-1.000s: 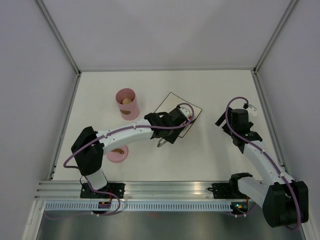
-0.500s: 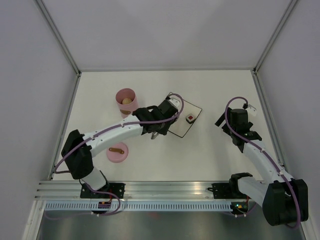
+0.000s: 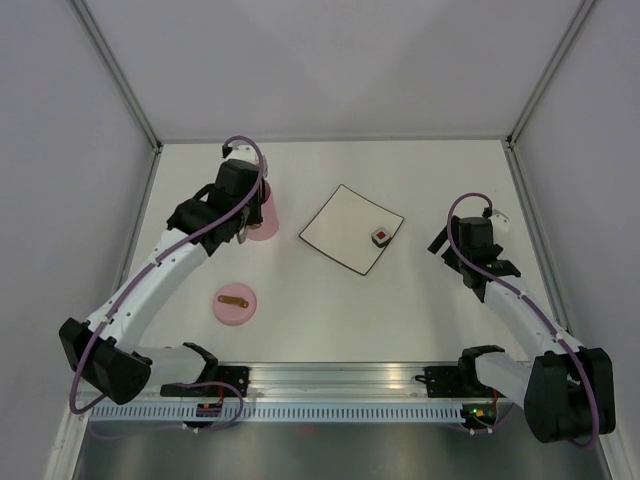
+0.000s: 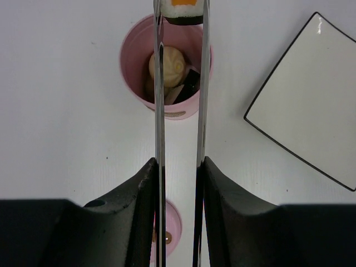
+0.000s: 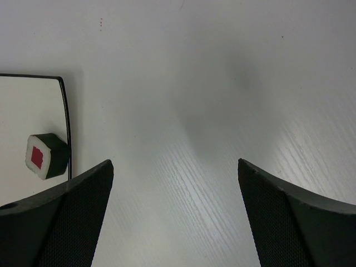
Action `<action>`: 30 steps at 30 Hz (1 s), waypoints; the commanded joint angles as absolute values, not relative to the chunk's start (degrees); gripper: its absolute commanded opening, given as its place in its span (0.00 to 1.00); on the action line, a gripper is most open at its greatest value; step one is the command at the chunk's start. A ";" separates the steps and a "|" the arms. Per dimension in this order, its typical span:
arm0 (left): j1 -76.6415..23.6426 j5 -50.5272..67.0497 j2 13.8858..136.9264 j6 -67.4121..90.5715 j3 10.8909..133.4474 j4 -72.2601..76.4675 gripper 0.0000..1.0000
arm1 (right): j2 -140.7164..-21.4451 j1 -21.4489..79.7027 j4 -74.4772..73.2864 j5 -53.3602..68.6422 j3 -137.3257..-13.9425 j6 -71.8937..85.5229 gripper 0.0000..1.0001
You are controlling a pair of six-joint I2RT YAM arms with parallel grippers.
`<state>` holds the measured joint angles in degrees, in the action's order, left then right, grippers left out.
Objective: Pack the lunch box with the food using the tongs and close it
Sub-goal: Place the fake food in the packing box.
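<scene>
Left fingers (image 4: 139, 214) grip tongs (image 4: 159, 111), roll (image 4: 183, 11) above lunch box (image 4: 129, 72) beside plate (image 4: 311, 100)

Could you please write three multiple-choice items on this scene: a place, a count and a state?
1. Where is the lid? A on the lunch box; B on the table; C on the plate.
2. How many pieces of food are on the plate? A none; B one; C three.
3. The tongs: A lie on the table; B are held empty; C grip a roll.
1 B: it lies alone on the table. 2 B: only the red-centred roll. 3 C: an orange-centred roll sits between their tips.
</scene>
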<state>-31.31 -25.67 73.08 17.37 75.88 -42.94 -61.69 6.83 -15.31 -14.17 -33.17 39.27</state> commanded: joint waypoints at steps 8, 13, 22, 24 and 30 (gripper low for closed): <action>-28.12 -26.19 68.91 20.30 72.16 -45.44 0.33 | -62.40 6.50 -13.71 -13.97 -35.33 40.25 0.98; -28.12 -24.70 67.15 20.57 72.60 -46.32 0.43 | -62.93 6.50 -13.36 -13.80 -35.68 40.17 0.98; -28.21 -24.43 66.45 19.95 73.92 -49.04 0.56 | -63.19 6.50 -13.36 -13.18 -35.59 40.17 0.98; -28.21 -24.26 66.01 19.95 74.44 -49.48 0.57 | -62.76 6.50 -13.54 -13.97 -35.68 39.99 0.98; -32.59 -20.48 66.27 20.39 79.44 -49.57 0.56 | -62.75 6.33 -15.29 -16.61 -37.35 39.20 0.98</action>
<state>-29.50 -23.16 67.44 18.87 74.08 -50.70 -63.18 6.81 -15.11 -14.26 -34.13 39.24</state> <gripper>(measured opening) 0.560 0.979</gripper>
